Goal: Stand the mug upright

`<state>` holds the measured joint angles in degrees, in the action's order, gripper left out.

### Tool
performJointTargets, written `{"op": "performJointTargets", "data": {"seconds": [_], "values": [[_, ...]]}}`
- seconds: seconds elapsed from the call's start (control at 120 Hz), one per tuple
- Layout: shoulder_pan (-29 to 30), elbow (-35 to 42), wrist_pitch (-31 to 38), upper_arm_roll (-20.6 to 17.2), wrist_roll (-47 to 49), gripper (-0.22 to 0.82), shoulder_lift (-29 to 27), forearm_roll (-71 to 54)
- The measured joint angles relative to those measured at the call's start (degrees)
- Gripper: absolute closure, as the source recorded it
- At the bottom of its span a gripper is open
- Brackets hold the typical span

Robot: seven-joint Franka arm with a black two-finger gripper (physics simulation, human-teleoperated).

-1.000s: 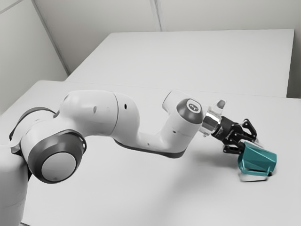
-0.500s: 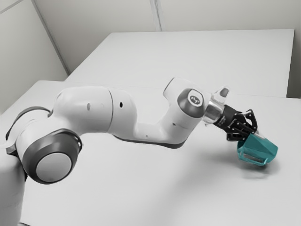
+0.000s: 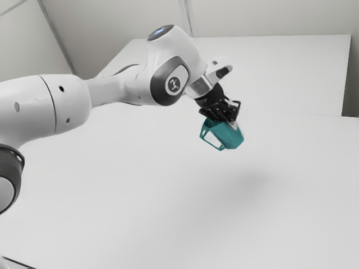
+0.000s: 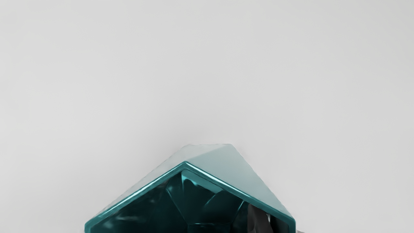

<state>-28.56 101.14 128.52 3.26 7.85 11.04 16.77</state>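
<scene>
The 1 teal mug [image 3: 229,137] hangs tilted in the air above the near surface [image 3: 140,207], at the end of the 1 gripper [image 3: 230,119], right of centre in the exterior view, its 1 handle [image 3: 211,140] toward that view's left. The 2 fingers [image 4: 257,221] are closed on the mug's wall: 1 reaches inside the mouth, the other is a thin grey sliver just outside the rim, mostly hidden by the wall. In the wrist view the mouth faces the camera, and the picture's edge cuts off the rest of the mug; its dark inside is hard to make out. The 1 arm [image 3: 112,92] is cut off at the exterior view's left. I count 2 surfaces, the near and the far surface [image 3: 280,67], and 1 blurry shadow [image 3: 247,185] on the near surface.
</scene>
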Motion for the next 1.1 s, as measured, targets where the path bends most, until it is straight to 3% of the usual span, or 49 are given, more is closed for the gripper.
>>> {"op": "performJointTargets", "data": {"seconds": [0.183,0.55,0.9,1.1], "values": [[3.45,9.97,-4.83,0.07,2.01,0.77,-9.35,-9.64],[8.93,21.79,-7.51,-0.08,4.85,0.77,-16.75,-19.86],[10.93,28.51,-6.62,-0.09,7.29,0.77,-17.66,-20.79],[12.46,29.10,-4.33,-0.01,8.27,0.78,-14.33,-20.90]]}}
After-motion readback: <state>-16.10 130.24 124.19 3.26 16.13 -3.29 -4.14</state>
